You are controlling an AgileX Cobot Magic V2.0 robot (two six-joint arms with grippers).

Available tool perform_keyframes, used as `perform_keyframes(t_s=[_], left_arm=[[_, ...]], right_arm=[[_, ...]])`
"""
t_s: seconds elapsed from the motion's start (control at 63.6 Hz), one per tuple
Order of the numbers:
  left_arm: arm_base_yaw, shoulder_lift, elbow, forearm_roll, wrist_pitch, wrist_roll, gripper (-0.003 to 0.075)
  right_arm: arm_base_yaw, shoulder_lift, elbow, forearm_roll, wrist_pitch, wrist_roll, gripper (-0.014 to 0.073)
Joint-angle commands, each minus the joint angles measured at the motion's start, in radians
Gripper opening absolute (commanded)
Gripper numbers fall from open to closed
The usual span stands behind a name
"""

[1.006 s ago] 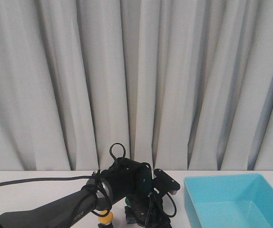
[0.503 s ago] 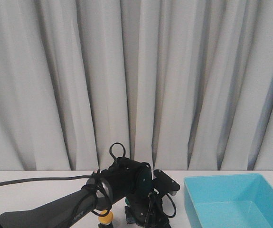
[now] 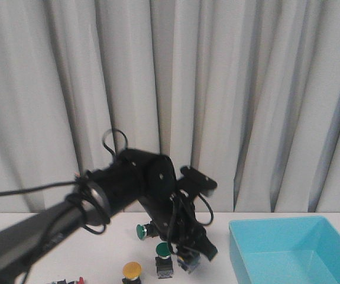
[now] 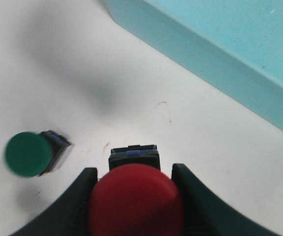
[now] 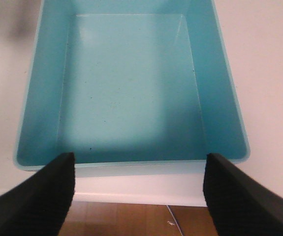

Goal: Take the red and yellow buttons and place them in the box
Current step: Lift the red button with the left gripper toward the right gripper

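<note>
- The round domed red-capped push button [image 4: 135, 200] is pinched between the two black fingers of the left end effector [image 4: 134, 196], at the bottom centre of the left wrist view, lifted clear of the white table [image 4: 72, 73].
- In the front view, the left end effector [image 3: 194, 255] is seen at lower centre, just left of the light blue rectangular plastic box [image 3: 294, 248] in the lower right corner.
- The yellow-capped button [image 3: 132, 271] is seen standing on the table at the lower edge, left of a green-capped button [image 3: 164, 258]; a second green-capped button [image 3: 141, 231] lies behind them.
- The right end effector [image 5: 136, 191] is spread wide, over the near rim of the box [image 5: 131, 88].
</note>
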Motion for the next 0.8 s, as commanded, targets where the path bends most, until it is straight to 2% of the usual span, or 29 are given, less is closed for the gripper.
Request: perform_keyframes(t_s=[0.0, 0.157, 0.283, 0.472, 0.566, 0.786], left_arm=[[0.007, -0.118, -0.026, -0.014, 0.013, -0.017, 0.0202], [0.009, -0.213, 0.07, -0.013, -0.034, -0.018, 0.0202], [0.009, -0.324, 0.241, -0.013, -0.144, -0.018, 0.0202], [0.009, -0.516, 0.539, -0.013, -0.323, -0.01, 0.0202], [0.009, -0.607, 0.693, -0.013, -0.4, -0.01, 0.0202], [0.009, -0.829, 1.033, -0.013, -0.505, -0.011, 0.0202]], right_arm=[[-0.005, 0.002, -0.032, -0.008, -0.066, 0.0, 0.0528], [-0.005, 0.002, -0.032, -0.008, -0.067, -0.019, 0.051], [-0.005, 0.002, -0.032, -0.007, -0.069, -0.033, 0.05], [-0.005, 0.002, -0.032, 0.013, -0.059, -0.142, 0.0498], [-0.004, 0.002, -0.032, 0.091, -0.059, -0.214, 0.0498], [-0.004, 0.041, -0.032, 0.392, -0.049, -0.536, 0.05]])
